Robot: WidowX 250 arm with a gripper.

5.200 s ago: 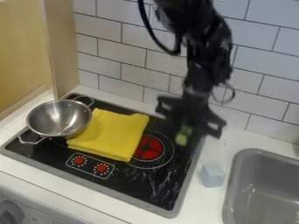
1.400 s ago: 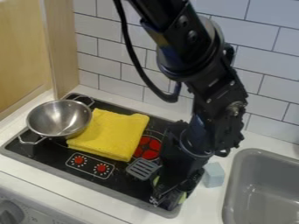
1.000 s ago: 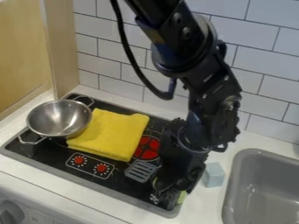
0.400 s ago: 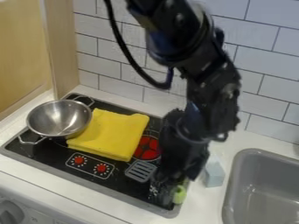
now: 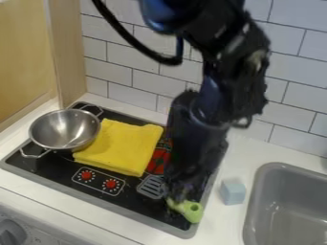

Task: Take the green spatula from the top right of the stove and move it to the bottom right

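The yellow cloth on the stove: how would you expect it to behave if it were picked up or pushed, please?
The cloth would probably droop when lifted by one edge, as it looks like soft fabric. It may unfold if only its top is pinched, since it seems folded. Pushed toward the pot right beside it, it would likely bunch up.

Spatula [image 5: 191, 211] partly hidden, arm [image 5: 233, 52] blurred

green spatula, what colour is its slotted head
The slotted head is grey, seen best in the camera view.
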